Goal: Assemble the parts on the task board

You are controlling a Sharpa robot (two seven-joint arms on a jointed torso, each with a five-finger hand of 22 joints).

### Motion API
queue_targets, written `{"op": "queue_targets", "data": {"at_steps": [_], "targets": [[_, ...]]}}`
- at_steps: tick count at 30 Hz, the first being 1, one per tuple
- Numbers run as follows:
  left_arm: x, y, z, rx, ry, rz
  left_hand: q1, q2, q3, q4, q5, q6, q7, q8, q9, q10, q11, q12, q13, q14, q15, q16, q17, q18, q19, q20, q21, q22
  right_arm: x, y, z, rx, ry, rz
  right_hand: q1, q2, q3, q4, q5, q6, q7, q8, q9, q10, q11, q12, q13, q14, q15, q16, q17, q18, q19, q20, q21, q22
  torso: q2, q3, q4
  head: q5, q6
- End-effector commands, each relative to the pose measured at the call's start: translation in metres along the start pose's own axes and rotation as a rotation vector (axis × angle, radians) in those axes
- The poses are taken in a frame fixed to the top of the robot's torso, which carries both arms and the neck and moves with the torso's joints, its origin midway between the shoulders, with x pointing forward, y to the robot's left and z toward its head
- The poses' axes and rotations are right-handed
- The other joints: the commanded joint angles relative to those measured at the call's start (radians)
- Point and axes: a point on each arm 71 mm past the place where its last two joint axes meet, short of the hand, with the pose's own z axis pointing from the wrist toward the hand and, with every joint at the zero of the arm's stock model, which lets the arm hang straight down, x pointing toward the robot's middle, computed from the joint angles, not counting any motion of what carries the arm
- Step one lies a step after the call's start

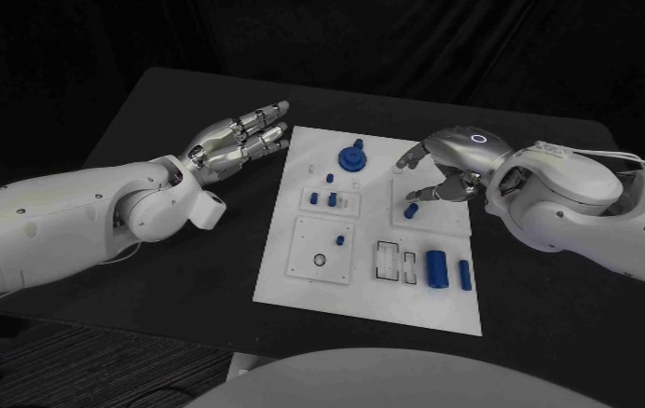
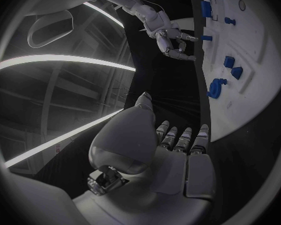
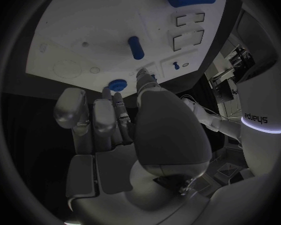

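Task board (image 1: 370,282) flat mid-surface, blue parts (image 1: 437,269) scattered across it. Right hand (image 1: 450,170) over board's far right portion, fingers narrow, hovering over small blue peg (image 1: 411,210). Left hand (image 1: 242,140) beside board's far left corner, fingers spread, holding nothing.

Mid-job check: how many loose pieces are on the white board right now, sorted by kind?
blue gear-shaped knob: 1
small blue pegs: 5
blue cylinders lying flat: 2
Total: 8
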Motion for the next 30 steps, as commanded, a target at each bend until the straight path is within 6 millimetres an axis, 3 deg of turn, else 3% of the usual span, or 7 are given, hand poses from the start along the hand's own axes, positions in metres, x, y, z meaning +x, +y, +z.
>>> {"op": "queue_targets", "data": {"at_steps": [1,7,26,28,30], "targets": [[0.001,-0.001,0.000,0.014,0.002,-0.009,0.013,0.000,-0.004,-0.003,0.006,0.001,0.003,0.007,0.001,0.000,0.004,-0.003,-0.002,-0.001,0.008,-0.001,-0.002,0.008,0.007,-0.001,0.003,0.001,0.004,-0.005,-0.002,0.032,0.033,-0.025,-0.011,0.009,0.010,-0.002,-0.006,0.028,0.007,0.012,0.005,0.030,-0.005,0.013,-0.001,0.004,0.004,0.006,0.001,0.001,0.007,0.002,0.008,0.137,0.000,-0.0003,-0.0002,0.001,0.000],[0.001,0.000,0.000,0.012,0.000,-0.008,0.016,0.003,-0.003,-0.003,0.010,0.000,0.003,0.007,0.001,0.000,0.004,-0.003,-0.002,-0.001,0.009,-0.001,-0.002,0.007,0.007,-0.001,0.003,0.000,0.010,-0.006,-0.004,0.026,0.061,-0.011,-0.024,0.020,0.012,-0.005,-0.011,0.045,0.014,0.012,0.006,0.082,-0.012,0.035,0.000,0.008,0.004,0.013,0.010,-0.001,0.013,0.003,0.024,0.140,-0.001,0.0000,-0.0009,0.004,0.000],[0.001,0.001,0.000,0.008,0.000,-0.010,0.017,0.008,-0.002,-0.001,0.013,0.000,0.004,0.006,0.001,0.000,0.004,-0.003,-0.002,-0.001,0.009,-0.002,-0.002,0.007,0.007,-0.001,0.003,0.000,0.030,0.002,-0.012,-0.015,0.126,0.051,-0.022,0.037,0.017,-0.010,-0.011,0.066,0.044,0.014,0.006,0.110,-0.016,0.037,-0.007,0.010,0.000,0.014,0.009,-0.002,0.015,0.000,0.030,0.141,0.000,-0.0004,-0.0006,0.005,0.000],[0.001,0.001,0.000,0.008,0.001,-0.010,0.017,0.011,-0.002,-0.001,0.014,0.000,0.004,0.006,0.001,0.000,0.005,-0.003,-0.002,-0.001,0.009,-0.001,-0.002,0.007,0.007,-0.001,0.003,0.001,0.033,0.003,-0.012,-0.017,0.134,0.053,-0.013,0.045,0.021,-0.017,0.002,0.075,0.050,0.014,0.006,0.117,-0.017,0.035,-0.011,0.010,-0.001,0.013,0.008,-0.002,0.014,-0.001,0.028,0.141,0.000,-0.0004,-0.0003,0.006,0.000],[0.001,0.002,0.000,0.007,0.001,-0.010,0.018,0.012,-0.002,-0.001,0.016,0.000,0.004,0.007,0.001,0.000,0.005,-0.003,-0.002,-0.001,0.009,-0.001,-0.002,0.007,0.007,-0.001,0.003,0.000,0.034,0.003,-0.013,-0.019,0.139,0.055,0.008,0.058,0.027,-0.035,0.052,0.081,0.050,0.010,0.004,0.122,-0.017,0.027,-0.018,0.009,-0.001,0.010,0.003,-0.001,0.012,-0.002,0.025,0.140,-0.001,-0.0005,-0.0004,0.006,0.000]]}}
